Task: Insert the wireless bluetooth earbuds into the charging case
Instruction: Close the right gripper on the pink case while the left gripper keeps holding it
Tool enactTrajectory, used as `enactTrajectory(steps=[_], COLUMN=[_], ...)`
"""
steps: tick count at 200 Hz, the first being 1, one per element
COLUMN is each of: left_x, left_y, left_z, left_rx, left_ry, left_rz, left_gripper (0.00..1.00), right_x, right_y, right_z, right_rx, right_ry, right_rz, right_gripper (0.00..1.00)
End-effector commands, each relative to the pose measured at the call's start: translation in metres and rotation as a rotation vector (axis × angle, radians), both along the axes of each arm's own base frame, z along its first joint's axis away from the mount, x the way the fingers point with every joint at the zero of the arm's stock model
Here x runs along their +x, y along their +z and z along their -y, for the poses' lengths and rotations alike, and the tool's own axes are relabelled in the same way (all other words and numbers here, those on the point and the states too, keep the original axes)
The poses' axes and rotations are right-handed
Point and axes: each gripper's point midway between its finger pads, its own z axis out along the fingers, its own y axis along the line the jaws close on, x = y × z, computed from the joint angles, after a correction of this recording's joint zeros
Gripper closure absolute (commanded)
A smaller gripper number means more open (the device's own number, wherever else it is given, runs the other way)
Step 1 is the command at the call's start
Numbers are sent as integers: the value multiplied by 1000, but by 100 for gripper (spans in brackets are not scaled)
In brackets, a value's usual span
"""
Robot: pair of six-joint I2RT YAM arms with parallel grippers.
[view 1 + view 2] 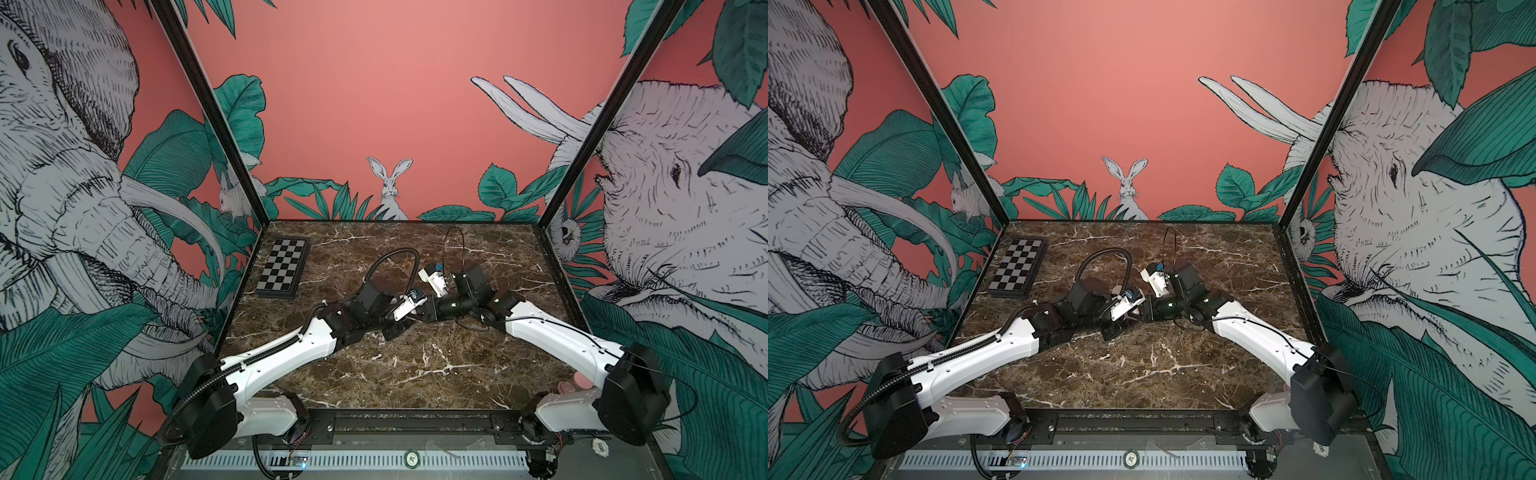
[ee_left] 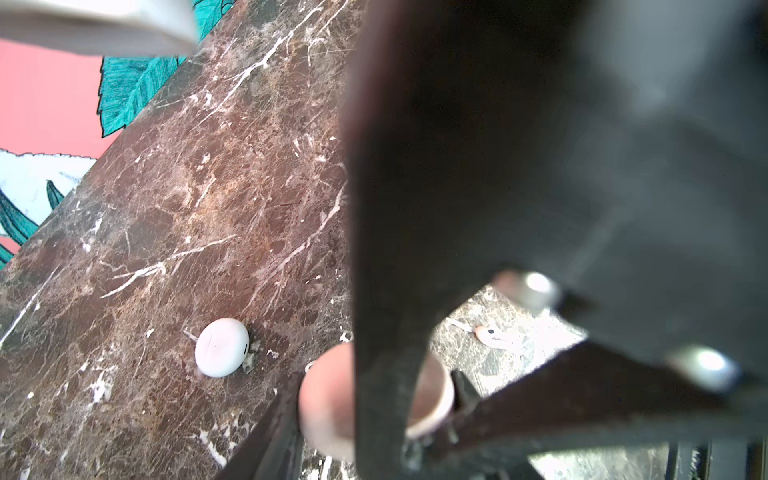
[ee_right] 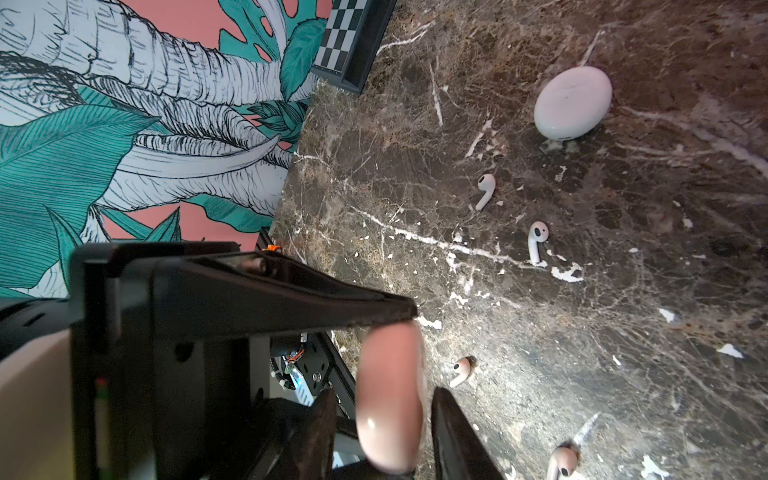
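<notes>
Your two claws meet mid-table over the brown marble [image 1: 415, 374]. The left claw [image 2: 376, 399] pinches the pink charging case [image 3: 390, 361] across its rim. The right claw [image 3: 384, 392] straddles its flat faces (you cannot tell whether it grips). The case's contents are hidden. The white case [image 3: 572, 103] lies shut mid-table, just beyond the claws. White earbuds [image 3: 485, 191] and pink earbuds [image 3: 461, 371] lie loose on the marble near the claws.
</notes>
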Motion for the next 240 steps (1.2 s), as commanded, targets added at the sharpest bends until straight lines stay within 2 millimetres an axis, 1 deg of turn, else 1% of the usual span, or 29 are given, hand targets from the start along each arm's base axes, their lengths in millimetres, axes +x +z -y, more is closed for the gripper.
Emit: enactTrajectory(steps=[1,88,94,106,125,206,240], left_x=[4,5,5,7,8,12,15], left_y=[18,19,18,19,19,21,24], left_z=[1,2,2,2,2,2,2], left_rx=[-29,-26,-23,-21,-16,-19,-24], left_ry=[20,29,29,34,35,53,65], left_rz=[15,8,9,12,13,16,13], left_gripper=[100,100,100,100,100,100,100], right_x=[3,-1,-1,-1,-1,-1,-1], right_y=[4,3,2,1,-1,-4,-3], right_z=[-5,-10,-11,-11,-11,-13,-14], right_rx=[26,54,54,52,51,53,57], right_ry=[2,27,29,30,30,39,43], right_rz=[22,-1,-6,-11,-19,-24,-19], right_gripper=[65,68,67,61,61,71,78])
